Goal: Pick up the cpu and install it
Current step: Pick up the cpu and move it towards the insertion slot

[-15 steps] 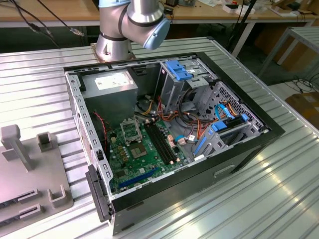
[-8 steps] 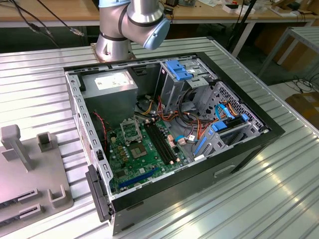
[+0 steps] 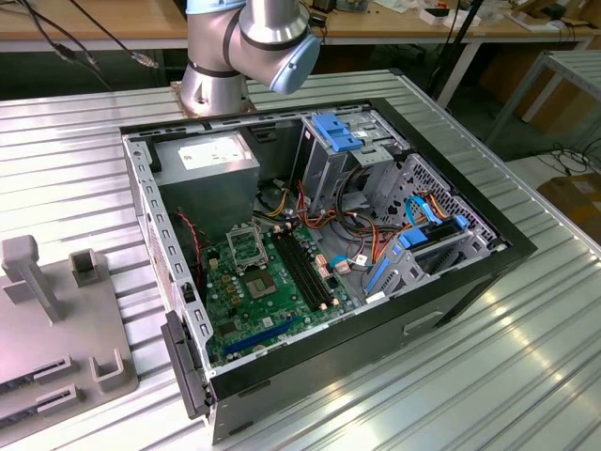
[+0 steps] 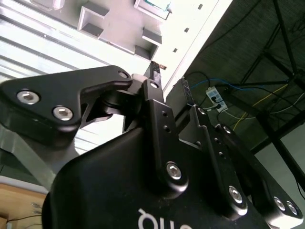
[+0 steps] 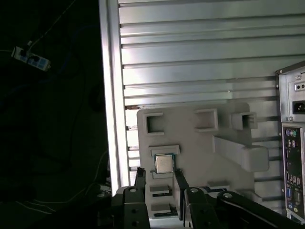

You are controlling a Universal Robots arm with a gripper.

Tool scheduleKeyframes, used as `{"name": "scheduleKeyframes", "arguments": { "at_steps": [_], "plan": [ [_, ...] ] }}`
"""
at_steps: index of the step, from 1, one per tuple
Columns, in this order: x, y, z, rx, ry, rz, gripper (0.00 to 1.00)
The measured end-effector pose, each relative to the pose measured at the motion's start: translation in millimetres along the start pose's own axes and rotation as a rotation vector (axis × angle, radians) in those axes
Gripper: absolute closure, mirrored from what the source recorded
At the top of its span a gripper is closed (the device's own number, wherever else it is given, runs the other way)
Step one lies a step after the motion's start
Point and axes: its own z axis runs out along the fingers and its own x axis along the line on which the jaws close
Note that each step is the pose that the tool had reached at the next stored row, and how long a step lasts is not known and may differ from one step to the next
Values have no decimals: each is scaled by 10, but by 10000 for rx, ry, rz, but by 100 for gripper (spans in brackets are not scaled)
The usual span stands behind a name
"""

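The claw (image 5: pixel 158 174) is held spread near the cpu (image 5: pixel 163 164), seated in a grey holder (image 5: pixel 190 148). The cpu could be tilted by an off-centre pinch.

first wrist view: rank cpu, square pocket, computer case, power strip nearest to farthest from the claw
1. cpu, seated on the tray, just ahead of the open claw
2. square pocket, farther along the tray
3. computer case, beside the tray
4. power strip, down on the floor

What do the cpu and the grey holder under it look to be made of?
The cpu looks like metal: silvery-grey top with a dull sheen. The holder looks like plastic: matte, even light grey, blocky moulded pockets; painted metal is possible.
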Motion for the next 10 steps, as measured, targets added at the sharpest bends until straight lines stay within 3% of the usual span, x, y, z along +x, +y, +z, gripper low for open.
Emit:
{"name": "scheduleKeyframes", "arguments": {
  "at_steps": [1, 2, 6, 9, 10],
  "plan": [
    [0, 0, 0, 1, 5, -120, 68],
    [-1, -1, 1, 2, 12, -291, 62],
    [-1, -1, 9, 10, 48, -1000, 60],
    [-2, -5, 57, 11, 55, -1080, 55],
    [-2, -7, 76, 11, 55, -1087, 48]
  ]
}}
